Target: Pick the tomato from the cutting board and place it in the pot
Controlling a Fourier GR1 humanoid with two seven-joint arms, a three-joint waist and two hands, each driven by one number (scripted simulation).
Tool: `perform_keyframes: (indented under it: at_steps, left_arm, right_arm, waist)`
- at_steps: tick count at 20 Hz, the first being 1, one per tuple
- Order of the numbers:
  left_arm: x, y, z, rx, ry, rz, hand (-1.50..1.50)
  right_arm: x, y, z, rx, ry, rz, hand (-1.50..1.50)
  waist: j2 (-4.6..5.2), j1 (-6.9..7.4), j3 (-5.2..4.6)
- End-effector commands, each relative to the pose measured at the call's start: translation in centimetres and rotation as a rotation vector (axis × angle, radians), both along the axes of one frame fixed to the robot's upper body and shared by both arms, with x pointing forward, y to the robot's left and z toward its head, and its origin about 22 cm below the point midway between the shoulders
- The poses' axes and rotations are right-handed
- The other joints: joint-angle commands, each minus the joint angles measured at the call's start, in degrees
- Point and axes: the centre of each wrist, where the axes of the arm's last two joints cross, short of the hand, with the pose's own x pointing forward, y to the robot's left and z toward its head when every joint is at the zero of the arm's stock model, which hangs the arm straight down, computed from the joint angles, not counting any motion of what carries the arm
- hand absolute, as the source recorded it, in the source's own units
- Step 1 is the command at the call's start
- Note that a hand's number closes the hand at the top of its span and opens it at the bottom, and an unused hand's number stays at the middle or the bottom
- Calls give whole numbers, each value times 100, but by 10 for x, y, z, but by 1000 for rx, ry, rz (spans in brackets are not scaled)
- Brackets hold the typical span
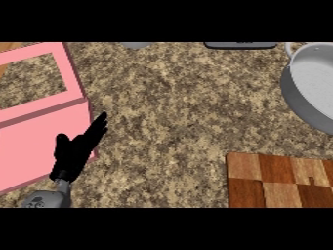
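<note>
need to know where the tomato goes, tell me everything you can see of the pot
The pot is a round, grey, metal-looking vessel with a pale speckled inside and a lighter rim. It sits at the right edge of the granite counter, partly cut off by the view, above the wooden cutting board. It looks empty; nothing touches it.

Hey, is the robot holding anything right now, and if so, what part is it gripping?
Nothing is held. The black left hand rests open, fingers straight, beside the pink open-topped box. The right hand is out of view, and no tomato shows on the wooden cutting board.
</note>
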Motion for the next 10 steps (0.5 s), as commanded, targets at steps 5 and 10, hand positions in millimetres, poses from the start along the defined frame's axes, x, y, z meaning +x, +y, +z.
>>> perform_keyframes:
  at_steps: [5,10]
  left_arm:
    - [16,-6,8,8,-4,4,0]
    - [-7,-10,2,7,0,-8,0]
  right_arm:
    - [-10,-24,28,-233,-31,-23,150]
    - [3,-39,63,-367,-38,-25,150]
  waist:
    - [-21,10,-23]
    - [-42,37,-32]
